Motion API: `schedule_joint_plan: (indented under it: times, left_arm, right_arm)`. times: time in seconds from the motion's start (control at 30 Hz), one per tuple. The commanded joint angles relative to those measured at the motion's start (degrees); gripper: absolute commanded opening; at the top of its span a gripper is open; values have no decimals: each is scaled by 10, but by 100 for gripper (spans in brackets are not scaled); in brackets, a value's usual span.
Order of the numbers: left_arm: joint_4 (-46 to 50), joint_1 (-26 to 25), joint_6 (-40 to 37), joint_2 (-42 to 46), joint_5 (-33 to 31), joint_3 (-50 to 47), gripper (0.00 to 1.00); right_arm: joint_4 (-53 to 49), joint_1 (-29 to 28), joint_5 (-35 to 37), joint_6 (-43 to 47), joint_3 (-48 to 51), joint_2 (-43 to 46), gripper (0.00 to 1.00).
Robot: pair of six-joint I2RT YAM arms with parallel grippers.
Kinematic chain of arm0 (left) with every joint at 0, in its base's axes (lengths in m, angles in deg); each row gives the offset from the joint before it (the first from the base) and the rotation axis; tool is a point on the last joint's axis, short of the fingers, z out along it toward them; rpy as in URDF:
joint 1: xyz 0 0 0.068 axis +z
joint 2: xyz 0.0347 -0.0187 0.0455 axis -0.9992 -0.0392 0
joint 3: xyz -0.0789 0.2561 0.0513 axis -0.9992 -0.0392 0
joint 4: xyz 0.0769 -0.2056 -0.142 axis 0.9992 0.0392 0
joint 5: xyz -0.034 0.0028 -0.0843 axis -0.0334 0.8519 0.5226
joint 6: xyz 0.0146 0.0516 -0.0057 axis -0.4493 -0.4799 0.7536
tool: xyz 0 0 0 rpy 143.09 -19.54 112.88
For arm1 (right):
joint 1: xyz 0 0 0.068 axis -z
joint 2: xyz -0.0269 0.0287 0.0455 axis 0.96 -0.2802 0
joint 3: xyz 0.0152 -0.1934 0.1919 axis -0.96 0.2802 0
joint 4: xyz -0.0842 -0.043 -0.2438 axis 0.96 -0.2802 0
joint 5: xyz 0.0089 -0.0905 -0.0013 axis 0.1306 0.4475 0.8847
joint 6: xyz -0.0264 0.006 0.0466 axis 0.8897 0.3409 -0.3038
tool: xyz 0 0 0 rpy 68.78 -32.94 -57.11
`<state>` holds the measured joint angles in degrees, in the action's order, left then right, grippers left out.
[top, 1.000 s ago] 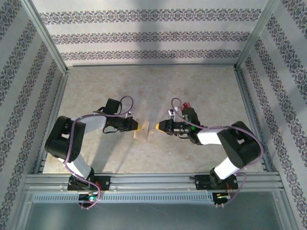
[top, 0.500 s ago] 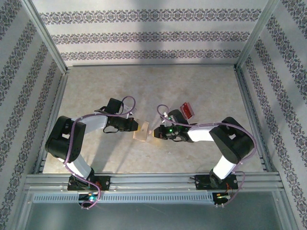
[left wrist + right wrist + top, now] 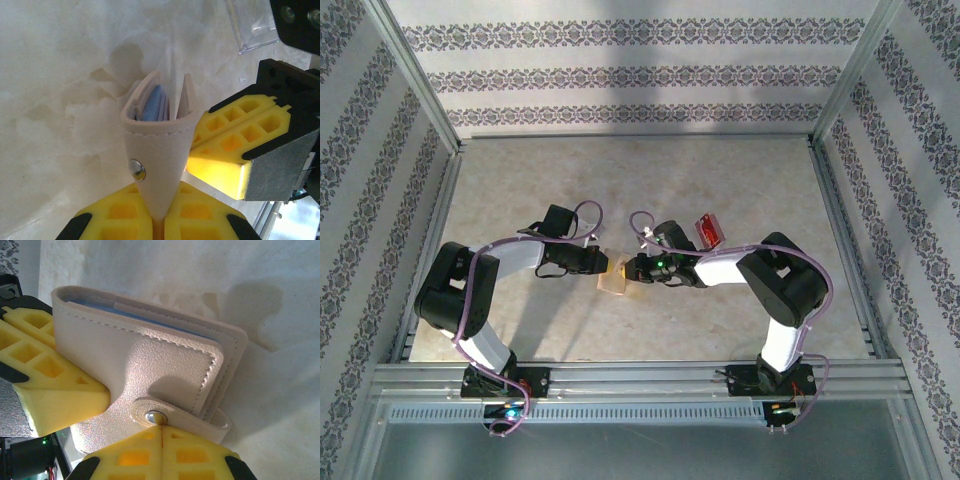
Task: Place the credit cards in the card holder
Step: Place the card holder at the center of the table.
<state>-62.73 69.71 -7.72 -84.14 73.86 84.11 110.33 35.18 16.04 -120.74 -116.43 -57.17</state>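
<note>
Top: grips holder (image 3: 616,281) at desk (image 3: 740,170) centre in clenched left jaws, right jaws touching its other side; cards (image 3: 709,231) lying apart, rightward.
Left wrist: pinches spine below snap (image 3: 136,170), holder upright, slightly agape.
Right wrist: meets tab with closed right jaws, perhaps nipping it.

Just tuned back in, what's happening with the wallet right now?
The left gripper is shut on the tan wallet, holding it on edge. The right gripper is shut with its tips at the wallet's snap tab; whether it pinches it is unclear. The red cards lie on the table just beyond the right arm.
</note>
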Motion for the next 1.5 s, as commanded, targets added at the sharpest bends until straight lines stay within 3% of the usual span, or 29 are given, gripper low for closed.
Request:
schedule_joint_plan:
  times: [0.0, 0.77, 1.47]
  left_arm:
    - [23, -10, 3, -18, -16, 6, 0]
    - [48, -11, 8, -67, -27, 32, 0]
    - [49, -10, 3, -63, -29, 31, 0]
  right_arm:
    - [21, -9, -14, -6, -12, -9, 6]
    - [8, 29, 12, 0, 43, 56, 6]
    - [14, 1, 6, 0, -1, -4, 6]
